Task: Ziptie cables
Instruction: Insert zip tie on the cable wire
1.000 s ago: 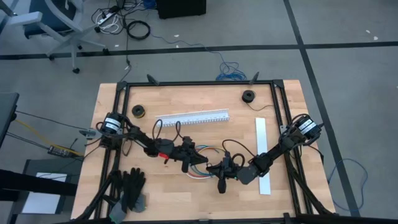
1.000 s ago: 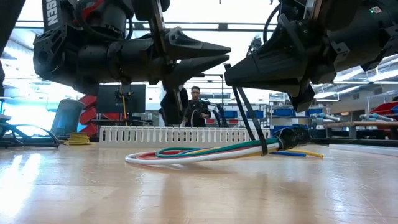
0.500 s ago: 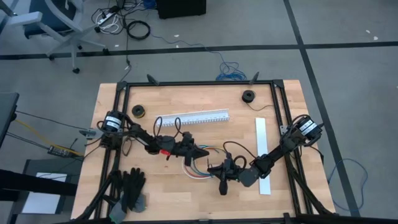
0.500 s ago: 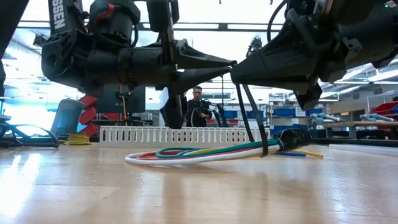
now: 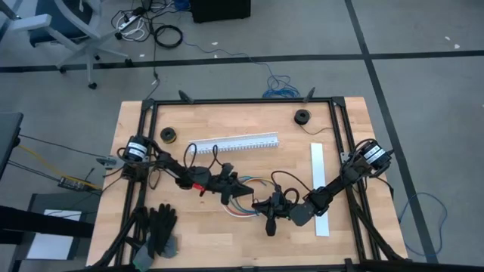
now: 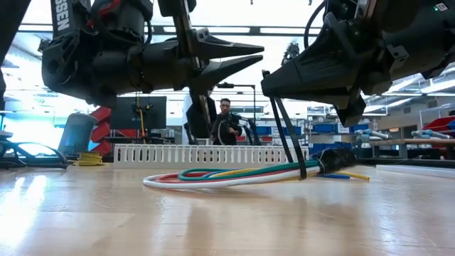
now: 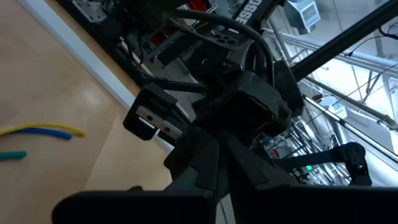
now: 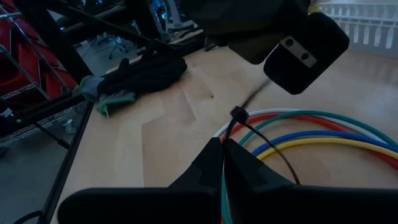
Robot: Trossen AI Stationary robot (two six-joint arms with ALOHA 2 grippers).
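Left edge of the table point(image 5: 249, 121): a pair of dark gloves point(image 5: 157, 230) lay near the front corner, and a small black spool point(image 5: 168, 135) sat near the back. The white slotted channel point(image 5: 233, 143) ran across the middle rear.

Centre-left: the left gripper point(image 5: 240, 186) was raised above the table, its fingers pressed together with the tail of a zip tie between them, pointing toward the right gripper.

Centre: the cables point(image 6: 234, 173), red, green, blue, yellow and white, lay in a flat loop on the wood between the two grippers, gathered at one end by a dark wrap point(image 6: 334, 159).

Centre-right: the right gripper point(image 8: 222, 148) had its fingers closed on the same thin black zip tie point(image 8: 238, 116), whose strand looped down around the cables.

Right: a flat white strip point(image 5: 320, 187) lay beside the right arm; a second black spool point(image 5: 302, 116) sat at the rear.
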